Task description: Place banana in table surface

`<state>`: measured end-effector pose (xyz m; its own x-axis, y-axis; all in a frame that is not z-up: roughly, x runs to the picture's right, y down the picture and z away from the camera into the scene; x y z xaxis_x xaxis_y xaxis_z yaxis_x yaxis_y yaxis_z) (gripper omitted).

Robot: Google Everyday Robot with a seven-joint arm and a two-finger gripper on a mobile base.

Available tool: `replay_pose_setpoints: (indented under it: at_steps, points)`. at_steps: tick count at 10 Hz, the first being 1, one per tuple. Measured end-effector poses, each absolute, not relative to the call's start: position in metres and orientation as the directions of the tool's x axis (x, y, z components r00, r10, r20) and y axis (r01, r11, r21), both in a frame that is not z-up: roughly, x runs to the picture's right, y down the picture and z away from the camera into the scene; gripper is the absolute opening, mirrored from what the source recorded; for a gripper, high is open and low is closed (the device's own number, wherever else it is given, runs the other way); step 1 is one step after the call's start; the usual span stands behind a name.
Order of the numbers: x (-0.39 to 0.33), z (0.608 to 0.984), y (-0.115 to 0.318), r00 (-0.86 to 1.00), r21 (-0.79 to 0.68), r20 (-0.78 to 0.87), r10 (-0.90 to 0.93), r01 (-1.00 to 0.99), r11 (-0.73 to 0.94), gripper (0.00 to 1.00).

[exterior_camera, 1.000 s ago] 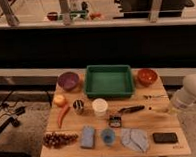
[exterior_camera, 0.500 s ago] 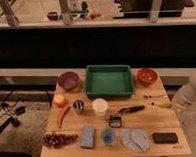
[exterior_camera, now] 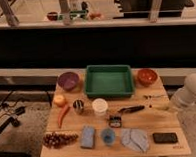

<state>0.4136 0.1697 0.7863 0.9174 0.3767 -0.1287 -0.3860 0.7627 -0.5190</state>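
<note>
The light tan table surface (exterior_camera: 149, 122) holds many items. My white arm (exterior_camera: 190, 92) reaches in from the right edge, and my gripper (exterior_camera: 171, 106) is low over the table's right side. A slim pale shape that looks like the banana (exterior_camera: 160, 108) lies at the gripper's tip, just above or on the wood; I cannot tell whether it is held. The black phone (exterior_camera: 165, 137) lies in front of it.
A green tray (exterior_camera: 110, 92) stands at the back middle between a purple bowl (exterior_camera: 67, 81) and an orange bowl (exterior_camera: 147, 76). Round yellow-orange fruit (exterior_camera: 59, 100), red chili (exterior_camera: 63, 114), metal cup (exterior_camera: 78, 106), white cup (exterior_camera: 99, 107), dark utensil (exterior_camera: 131, 109), grapes (exterior_camera: 59, 140), blue sponge (exterior_camera: 87, 136), grey cloth (exterior_camera: 134, 140).
My arm has drawn back slightly toward the right edge. The items on the table have not moved.
</note>
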Motion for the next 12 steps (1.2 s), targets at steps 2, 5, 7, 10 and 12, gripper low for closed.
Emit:
replay_pose_setpoints:
  at_steps: [2,5,7,10,12]
  points:
    - [0.4139,0.7870,0.1724,0.918,-0.527,-0.134,0.374,-0.386,0.757,0.06]
    - [0.4142,0.7872,0.1721,0.918,-0.526,-0.133,0.375,-0.386,0.758,0.31]
    - [0.4143,0.7873,0.1720,0.917,-0.525,-0.133,0.375,-0.386,0.758,0.53]
    - [0.4146,0.7872,0.1722,0.917,-0.525,-0.134,0.375,-0.387,0.758,0.79]
    - [0.4147,0.7872,0.1721,0.917,-0.525,-0.134,0.375,-0.387,0.758,0.80]
